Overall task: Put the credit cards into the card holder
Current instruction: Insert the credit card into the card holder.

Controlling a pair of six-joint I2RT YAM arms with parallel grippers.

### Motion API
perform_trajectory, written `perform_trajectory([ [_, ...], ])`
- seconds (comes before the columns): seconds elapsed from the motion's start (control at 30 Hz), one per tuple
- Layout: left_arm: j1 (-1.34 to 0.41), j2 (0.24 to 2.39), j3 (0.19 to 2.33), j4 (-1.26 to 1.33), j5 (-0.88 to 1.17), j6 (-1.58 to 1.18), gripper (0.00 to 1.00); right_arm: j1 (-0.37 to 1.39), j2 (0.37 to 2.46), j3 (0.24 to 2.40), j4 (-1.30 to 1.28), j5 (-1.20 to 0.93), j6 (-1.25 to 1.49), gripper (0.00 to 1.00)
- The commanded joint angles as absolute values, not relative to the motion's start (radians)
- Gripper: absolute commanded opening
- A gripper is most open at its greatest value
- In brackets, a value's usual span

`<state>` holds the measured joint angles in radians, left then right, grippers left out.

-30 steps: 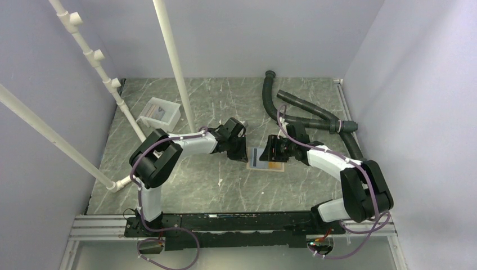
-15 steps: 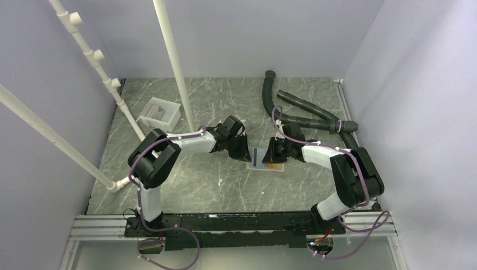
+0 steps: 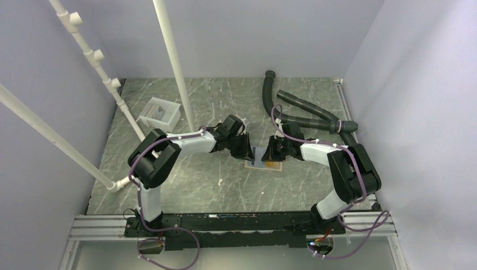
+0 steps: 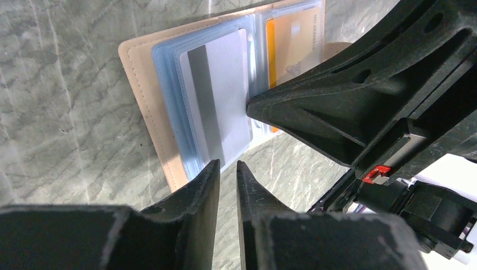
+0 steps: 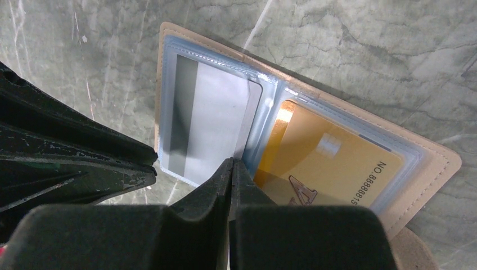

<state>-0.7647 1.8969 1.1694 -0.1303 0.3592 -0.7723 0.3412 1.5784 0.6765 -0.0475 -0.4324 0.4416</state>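
Right gripper (image 5: 232, 162) has come down onto the open card holder (image 5: 436, 163), fingers closed, tips at its fold; left gripper (image 4: 228, 166), nearly closed and empty, sits at its left edge; holder flat mid-table, long axis left-right, grey card (image 5: 211, 124) left, golden card (image 5: 332, 163) right.

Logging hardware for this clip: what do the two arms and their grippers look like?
The left arm and right arm have white link shells between bulky black joints, with purple cables looped along them. The left gripper and right gripper are matte black, with wedge-shaped fingers tapering to thin, scuffed tips. A small red tab shows on the right gripper's body.
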Motion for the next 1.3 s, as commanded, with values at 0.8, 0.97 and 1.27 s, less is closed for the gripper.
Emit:
perform_trajectory([
  [0.8,-0.765,1.908,1.183,-0.093,0.331,-0.785,0.37,0.343,1.605,0.679,-0.028,-0.396,0.425,0.02],
  [0.97,-0.764,1.897,1.168,-0.089,0.319,-0.786,0.39,0.344,1.604,0.678,-0.028,-0.397,0.425,0.02],
  [1.27,-0.765,1.904,1.168,-0.087,0.324,-0.787,0.4,0.343,1.603,0.678,-0.028,-0.4,0.423,0.02],
])
